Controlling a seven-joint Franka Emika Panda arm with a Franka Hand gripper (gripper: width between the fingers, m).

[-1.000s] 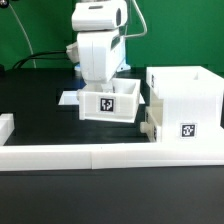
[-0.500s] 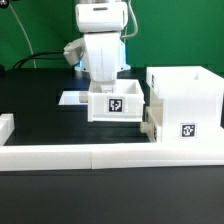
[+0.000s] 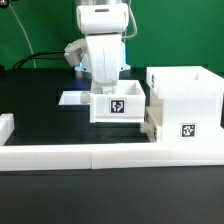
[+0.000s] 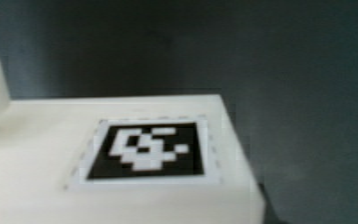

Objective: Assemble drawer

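A shallow white drawer tray (image 3: 120, 106) with a tag on its front stands in the middle, its right side against the tall white housing (image 3: 186, 98). My gripper (image 3: 105, 90) reaches down into the tray at its back wall. The fingers are hidden by the tray, which travels with the arm. A second white part (image 3: 150, 124) sits low at the housing's left side, partly hidden. The wrist view shows only a white surface with a tag (image 4: 149, 150), very close and blurred, with no fingers in it.
The low white border wall (image 3: 100, 155) runs along the front. The marker board (image 3: 72, 98) lies flat behind the tray on the exterior view's left. A small white block (image 3: 5, 127) sits at the far left on the black table.
The arm and the tray have turned together toward the exterior view's right, and the tray now reaches the housing's side.
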